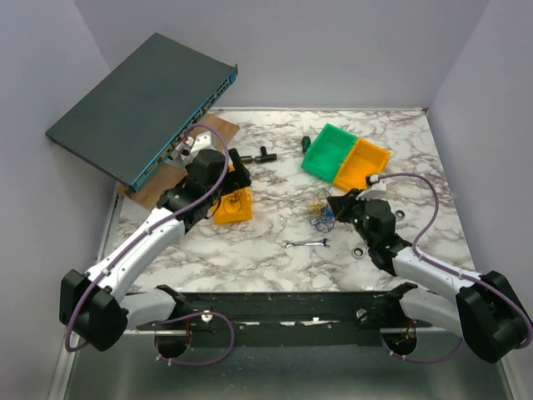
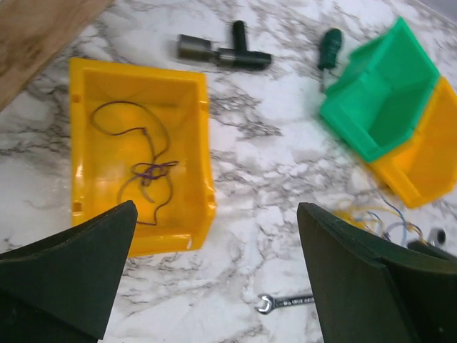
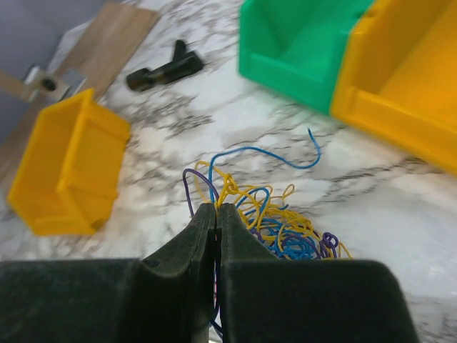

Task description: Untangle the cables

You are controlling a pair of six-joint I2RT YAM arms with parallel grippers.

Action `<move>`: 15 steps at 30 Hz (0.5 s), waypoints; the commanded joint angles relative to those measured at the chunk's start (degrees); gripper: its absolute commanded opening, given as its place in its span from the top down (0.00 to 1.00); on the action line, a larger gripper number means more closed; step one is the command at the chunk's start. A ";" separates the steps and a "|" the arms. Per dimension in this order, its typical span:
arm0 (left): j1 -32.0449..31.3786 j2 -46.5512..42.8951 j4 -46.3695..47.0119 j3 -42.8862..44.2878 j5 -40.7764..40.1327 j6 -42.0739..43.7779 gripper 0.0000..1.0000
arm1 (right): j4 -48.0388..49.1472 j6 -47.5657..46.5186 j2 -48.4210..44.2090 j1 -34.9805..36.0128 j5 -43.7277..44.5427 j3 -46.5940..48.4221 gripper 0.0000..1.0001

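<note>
Left end effector (image 2: 214, 214): fingers wide apart above the yellow bin (image 2: 203, 179).
Done: one purple strand (image 2: 146, 171) lies loose in that bin.
Right end effector (image 3: 216, 207): pressed together, seemingly pinching a strand.
To do: the cables (image 3: 278, 229) lie knotted on the table (image 3: 371, 207), mid-task.

Open table (image 1: 250, 250) runs between my two arms; the wrench (image 1: 306, 243) and the cables lie on it. Before my left end effector (image 2: 216, 211) the yellow bin (image 2: 193, 143) walls restrict entry. Ahead of my right end effector (image 3: 216, 209): cables (image 3: 271, 214), then green bin (image 3: 285, 43) and orange bin (image 3: 400, 86) touching, blocking passage.
</note>
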 commanded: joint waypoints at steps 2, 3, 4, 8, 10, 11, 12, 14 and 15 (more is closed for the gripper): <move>-7.15 -7.06 8.87 -5.30 4.56 10.27 0.01 | 13.32 -1.92 1.76 0.00 -21.54 -1.95 0.99; -7.70 -7.43 12.28 -7.38 8.86 11.51 0.01 | 14.34 -1.78 2.34 0.00 -23.57 -1.96 0.99; -7.95 -7.22 16.59 -9.42 12.38 12.40 0.01 | 14.85 -1.89 2.92 -0.05 -24.78 -1.81 0.93; -8.00 -1.38 27.40 -14.15 24.64 13.49 0.03 | 10.81 -1.48 5.11 0.01 -19.85 0.49 0.35; -7.98 2.86 28.72 -13.71 27.20 14.09 0.05 | 9.28 -1.54 4.67 -0.01 -17.48 0.56 0.33; -7.94 4.64 29.39 -13.30 28.59 14.43 0.07 | 9.27 -1.54 4.29 0.02 -16.89 0.30 0.33; -8.09 6.54 29.92 -13.04 30.06 14.65 0.07 | 9.26 -1.63 3.72 0.00 -16.34 -0.01 0.33; -8.31 9.44 31.07 -12.21 33.93 15.34 0.09 | 9.22 -1.74 2.81 -0.04 -15.20 -0.59 0.32; -8.61 10.61 31.50 -11.74 35.72 15.98 0.09 | 9.05 -1.94 2.34 -0.02 -14.74 -0.72 0.32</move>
